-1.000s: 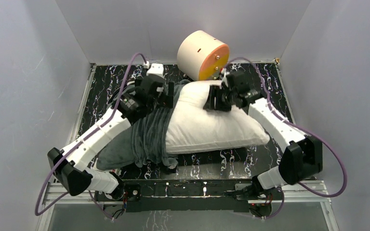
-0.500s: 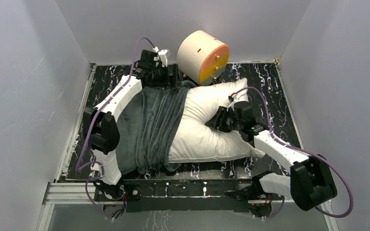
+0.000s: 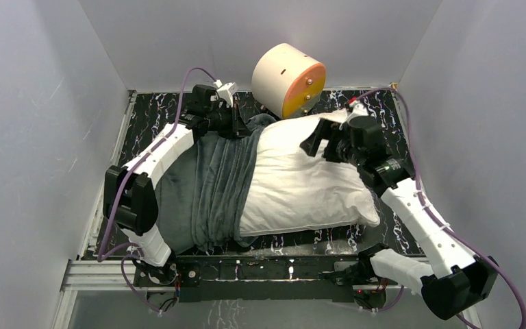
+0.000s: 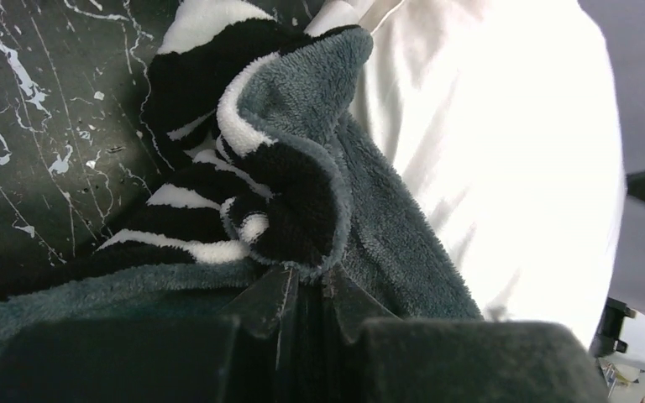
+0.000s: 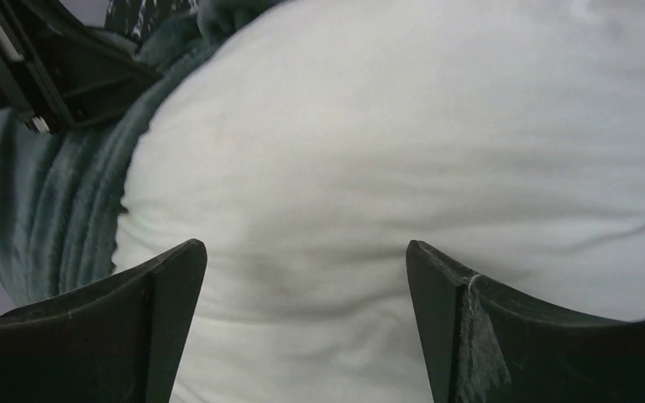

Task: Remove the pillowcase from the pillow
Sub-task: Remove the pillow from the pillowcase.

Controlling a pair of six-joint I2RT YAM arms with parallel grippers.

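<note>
The left fingers (image 4: 299,300) are pressed together, pinching the pillowcase (image 3: 205,181) hem at the counter's (image 3: 144,130) 11 o'clock. The pillowcase is bunched over the 9 o'clock end of the pillow (image 3: 301,185), grey face up. The pillow lies across the counter centre, with its 3 o'clock portion bare. The right fingers (image 3: 317,142) are spread wide over the upper middle of the bare pillow.

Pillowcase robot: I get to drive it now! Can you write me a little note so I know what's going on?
Left gripper: shut on the pillowcase edge at the pillow's far side.
Right gripper: open, over the bare pillow.
Done: the pillowcase is bunched onto the pillow's left end; most of the pillow is bare.
Left to do: probably hold the pillow and pull the pillowcase off to the left.
</note>
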